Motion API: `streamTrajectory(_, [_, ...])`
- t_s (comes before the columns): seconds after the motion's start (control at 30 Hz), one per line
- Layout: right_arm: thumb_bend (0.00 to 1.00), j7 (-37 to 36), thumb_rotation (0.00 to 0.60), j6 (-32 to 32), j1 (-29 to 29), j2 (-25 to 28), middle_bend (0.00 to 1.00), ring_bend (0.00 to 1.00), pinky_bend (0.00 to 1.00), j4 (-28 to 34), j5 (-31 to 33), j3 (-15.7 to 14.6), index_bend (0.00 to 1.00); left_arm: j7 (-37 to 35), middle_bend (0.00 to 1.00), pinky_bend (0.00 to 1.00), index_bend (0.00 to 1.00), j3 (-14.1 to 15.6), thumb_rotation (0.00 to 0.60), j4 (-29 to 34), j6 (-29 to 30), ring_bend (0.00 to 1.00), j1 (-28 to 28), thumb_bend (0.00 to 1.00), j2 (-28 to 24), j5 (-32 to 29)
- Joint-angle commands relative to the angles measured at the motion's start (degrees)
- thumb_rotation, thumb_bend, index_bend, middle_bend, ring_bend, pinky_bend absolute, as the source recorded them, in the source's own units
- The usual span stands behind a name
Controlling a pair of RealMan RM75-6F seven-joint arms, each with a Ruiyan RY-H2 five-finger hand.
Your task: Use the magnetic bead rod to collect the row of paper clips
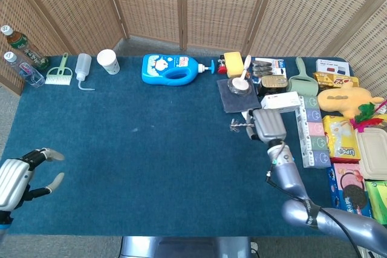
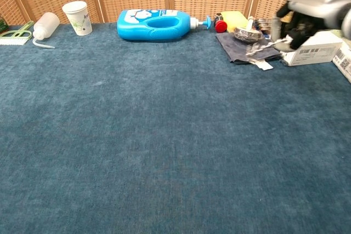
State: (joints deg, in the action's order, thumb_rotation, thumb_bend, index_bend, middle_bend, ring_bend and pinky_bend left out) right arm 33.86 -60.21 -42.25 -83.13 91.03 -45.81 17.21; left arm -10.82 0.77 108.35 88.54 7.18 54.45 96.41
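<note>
My right hand [image 1: 268, 126] hovers over the blue table cloth [image 1: 151, 149] right of centre and grips a thin metal bead rod [image 1: 245, 124] that points left. A small bunch of paper clips [image 1: 236, 125] clings to the rod's tip. In the chest view the same right hand [image 2: 312, 13] is raised at the upper right, and the bead rod [image 2: 270, 44] slants down to the paper clips [image 2: 254, 53] above the grey cloth [image 2: 245, 47]. No clips show loose on the table. My left hand [image 1: 15, 180] hovers at the near left edge, fingers apart, holding nothing.
Along the back stand a blue detergent bottle [image 1: 172, 68], a paper cup [image 1: 108, 61], a squeeze bottle [image 1: 83, 67] and a green brush [image 1: 59, 74]. A white box [image 1: 280, 102] lies just behind my right hand. Snack packs [image 1: 341, 137] and boxes crowd the right edge.
</note>
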Motion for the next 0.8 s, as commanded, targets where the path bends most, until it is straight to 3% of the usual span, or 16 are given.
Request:
streamTrajectory(0.03, [0.45, 1.77, 0.6, 1.67, -2.79, -2.75, 0.93, 0.99, 1.0, -2.7, 2.69, 0.61, 0.68, -0.7, 0.44, 0.77, 0.39, 0.17, 0.561, -0.56, 0.82, 0.44, -0.65, 0.3, -0.36, -0.18])
streamTrajectory(0.47, [0.45, 1.83, 0.6, 5.7, -7.5, -10.29, 0.92, 0.98, 1.0, -13.76, 8.04, -0.33, 0.66, -1.77, 0.44, 0.77, 0.39, 0.31, 0.562, -1.54, 1.72, 0.44, -1.96, 0.3, -1.23, -1.0])
streamTrajectory(0.67, [0.45, 2.17, 0.6, 6.41, -8.1, -11.17, 0.87, 0.93, 1.0, -16.0, 8.48, -1.5, 0.54, -1.49, 0.44, 0.77, 0.39, 0.09, 0.56, -1.44, 1.32, 0.44, -1.85, 0.3, -1.15, -1.1])
streamTrajectory(0.8, [0.45, 1.53, 0.585, 6.03, -7.89, -10.86, 0.74, 0.82, 1.0, -16.37, 6.82, -2.31, 0.4, -1.4, 0.44, 0.77, 0.39, -0.07, 0.56, -1.4, 1.07, 0.44, -1.73, 0.3, -1.06, -1.12])
